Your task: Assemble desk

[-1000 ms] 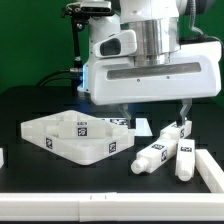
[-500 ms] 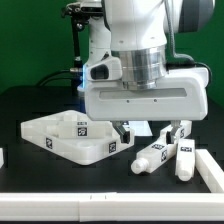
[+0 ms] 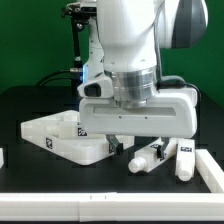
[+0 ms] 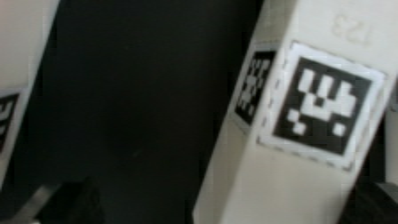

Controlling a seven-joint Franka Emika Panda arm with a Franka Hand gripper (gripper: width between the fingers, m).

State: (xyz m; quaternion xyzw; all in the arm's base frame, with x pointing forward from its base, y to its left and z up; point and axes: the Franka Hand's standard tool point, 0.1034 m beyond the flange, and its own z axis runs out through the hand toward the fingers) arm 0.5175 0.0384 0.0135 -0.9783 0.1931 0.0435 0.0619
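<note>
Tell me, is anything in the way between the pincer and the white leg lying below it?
Nothing visible. The open pincer hangs just above the leg, with only air between; the panel sits aside.

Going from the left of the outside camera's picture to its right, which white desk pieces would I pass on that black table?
Large rimmed panel → leg lying slantwise → another leg.

A matte black surface (image 3: 50,180) lies before a green cloth backdrop (image 3: 30,40). A long white rail (image 3: 60,208) lines its near edge. A black metal stand (image 3: 78,38) rises behind.
</note>
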